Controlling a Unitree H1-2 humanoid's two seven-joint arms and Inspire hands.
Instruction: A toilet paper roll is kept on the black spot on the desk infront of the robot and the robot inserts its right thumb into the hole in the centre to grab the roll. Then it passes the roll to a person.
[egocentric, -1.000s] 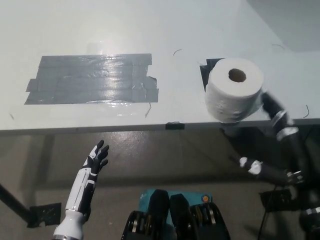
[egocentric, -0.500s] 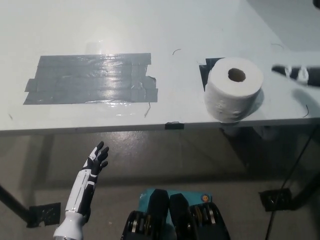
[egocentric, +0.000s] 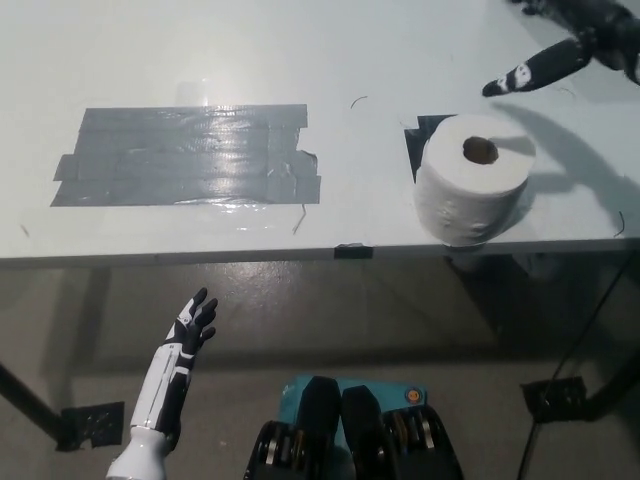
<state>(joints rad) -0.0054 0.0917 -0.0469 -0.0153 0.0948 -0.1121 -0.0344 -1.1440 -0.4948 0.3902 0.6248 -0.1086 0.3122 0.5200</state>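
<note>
- You're looking down on a pale desk (egocentric: 200, 60); its near edge crosses the picture from side to side.
- On the left half lies a flat patch of grey tape (egocentric: 190, 157), made of overlapping strips.
- On the right, near the edge, a roll (egocentric: 474, 191) stands on end, hole up.
- A black spot (egocentric: 418, 140) shows from under its far left side.
- Some thin dark marks, perhaps scratches, dot the top.
</note>
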